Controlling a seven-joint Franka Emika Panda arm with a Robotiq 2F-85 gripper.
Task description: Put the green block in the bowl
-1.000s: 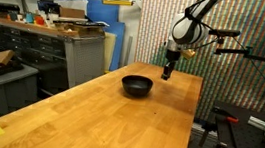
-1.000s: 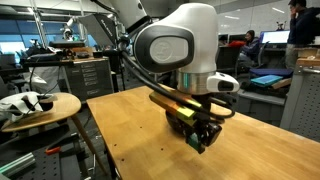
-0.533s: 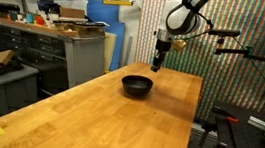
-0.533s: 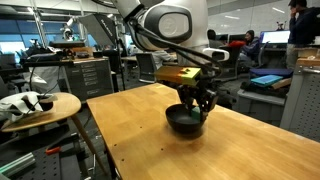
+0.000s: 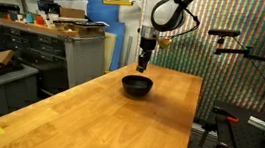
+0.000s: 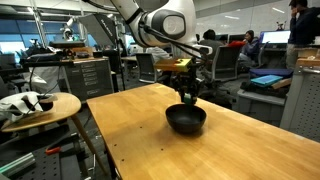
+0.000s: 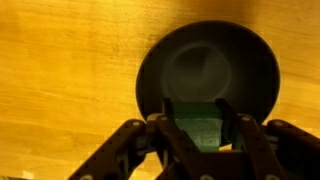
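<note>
As we look down through the wrist view, the claw (image 7: 196,110) fills the bottom edge. Its two dark fingers are clamped on the green block (image 7: 200,130), a small green cube pinched between them. Just past the fingertips lies the bowl (image 7: 250,70), round, black and glossy, and we see nothing inside it. From this angle the block overlaps the bowl's near half. Bare wooden surface (image 7: 70,80) spreads around the bowl on every side.

In an exterior view, the arm (image 5: 165,12) reaches down from above, and the claw (image 5: 142,68) hangs just over the bowl (image 5: 137,85), apart from its rim as far as we can tell. In an exterior view from a closer angle, the claw (image 6: 188,96) also sits above the bowl (image 6: 186,120), near its far edge. The block is hard for us to make out in the first of these views, but visible between the fingers in the second. Farther back, beyond the surface (image 5: 117,123), stands a cluttered workbench with drawers (image 5: 56,40).

We judge the task to be well along. The block is off the surface, gripped and carried over the bowl. What seems left is the release: perhaps a short descent, then the fingers parting so the cube drops inside. The block is not yet in the bowl.
</note>
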